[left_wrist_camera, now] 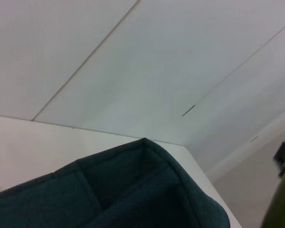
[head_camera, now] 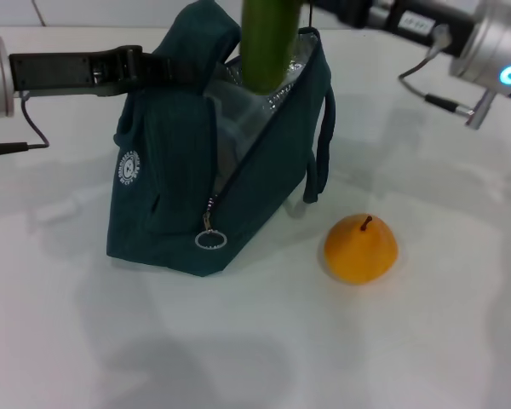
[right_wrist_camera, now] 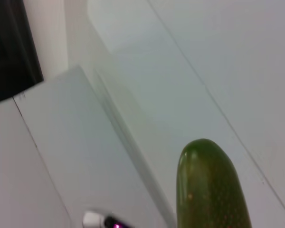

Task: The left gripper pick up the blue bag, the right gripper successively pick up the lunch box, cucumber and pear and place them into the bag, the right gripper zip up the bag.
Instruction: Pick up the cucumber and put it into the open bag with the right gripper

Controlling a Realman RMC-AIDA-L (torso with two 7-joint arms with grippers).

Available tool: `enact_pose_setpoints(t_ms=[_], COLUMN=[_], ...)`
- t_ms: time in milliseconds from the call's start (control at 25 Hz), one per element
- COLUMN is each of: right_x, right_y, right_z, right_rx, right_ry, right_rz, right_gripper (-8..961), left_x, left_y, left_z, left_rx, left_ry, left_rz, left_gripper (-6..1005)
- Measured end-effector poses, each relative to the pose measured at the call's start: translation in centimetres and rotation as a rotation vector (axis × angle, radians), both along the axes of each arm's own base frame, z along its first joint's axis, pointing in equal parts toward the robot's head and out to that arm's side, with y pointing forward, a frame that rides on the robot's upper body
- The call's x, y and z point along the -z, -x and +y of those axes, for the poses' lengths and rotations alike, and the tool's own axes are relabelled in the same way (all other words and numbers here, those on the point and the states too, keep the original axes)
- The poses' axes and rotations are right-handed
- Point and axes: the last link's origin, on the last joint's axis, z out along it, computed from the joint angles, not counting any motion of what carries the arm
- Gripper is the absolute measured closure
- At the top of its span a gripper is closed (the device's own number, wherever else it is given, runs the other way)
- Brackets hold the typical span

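My left end effector [head_camera: 157, 68] comes in from the left and is clamped on the upper edge of the blue bag [head_camera: 175, 204], near one of its two loop handles. The bag stands on the white counter [head_camera: 255, 341], mouth open, silver lining showing, its ring zipper pull [head_camera: 210, 239] hanging low on the front and a round white logo [head_camera: 129, 168] on the side. One cucumber [head_camera: 268, 43] is held upright above the mouth, its top cut off by the head view's edge. My right arm reaches in above it; my right end effector is partly apart, holding the cucumber. One pear [head_camera: 360, 248] sits on the counter just right of the bag, apart from it. My left wrist view shows a bag corner [left_wrist_camera: 147, 190] and a blurred edge of the cucumber; my right wrist view alone shows the cucumber's rounded tip [right_wrist_camera: 206, 185].
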Motion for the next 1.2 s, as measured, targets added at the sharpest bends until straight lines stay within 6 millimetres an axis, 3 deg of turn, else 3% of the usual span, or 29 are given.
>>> enact_pose_setpoints(t_ms=[520,1200], right_x=[3.6,4.3], right_y=[-0.3,0.0], right_z=[-1.8,-1.7], right_rx=[-0.043,-0.065], right_ry=[0.005,-0.036], right_rz=[-0.143,-0.179], right_gripper=[363,360], left_x=[0.1,0.2], left_y=[0.0,-0.2], left_z=[0.0,0.0], left_rx=[0.000,0.007], left_ry=[-0.001,0.004], left_rz=[-0.004,-0.003], left_gripper=[929,927])
